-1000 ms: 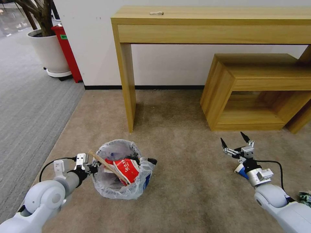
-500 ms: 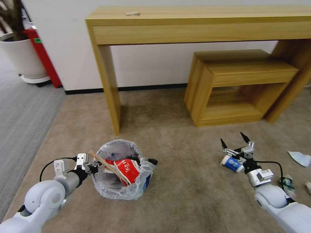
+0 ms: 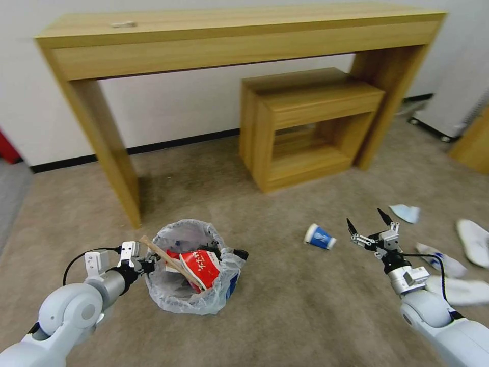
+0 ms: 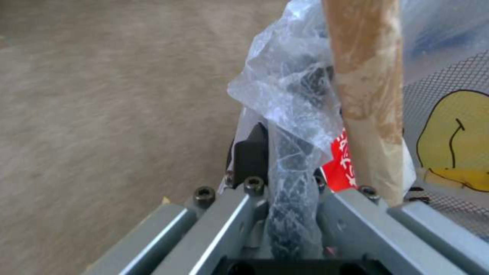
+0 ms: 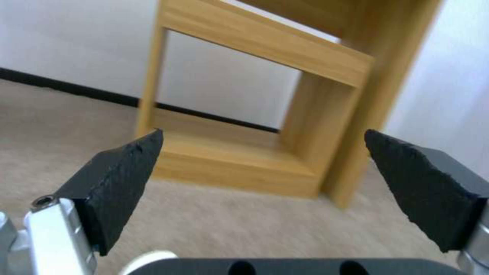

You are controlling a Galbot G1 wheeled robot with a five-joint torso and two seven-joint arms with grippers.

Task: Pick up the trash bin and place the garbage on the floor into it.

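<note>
Two risks: thin-rim hold by left tool (image 3: 144, 265) letting loaded trash bin (image 3: 191, 267) tilt, shedding stick (image 3: 170, 262); right tool (image 3: 371, 228), spread wide and empty, nudging cup (image 3: 320, 237) along floor (image 3: 285, 306).

Furniture along the wall ahead of you

You have a long wooden console table (image 3: 229, 35) with a small pale object (image 3: 124, 24) on top, and a low wooden stool (image 3: 310, 127) tucked beneath it.
</note>
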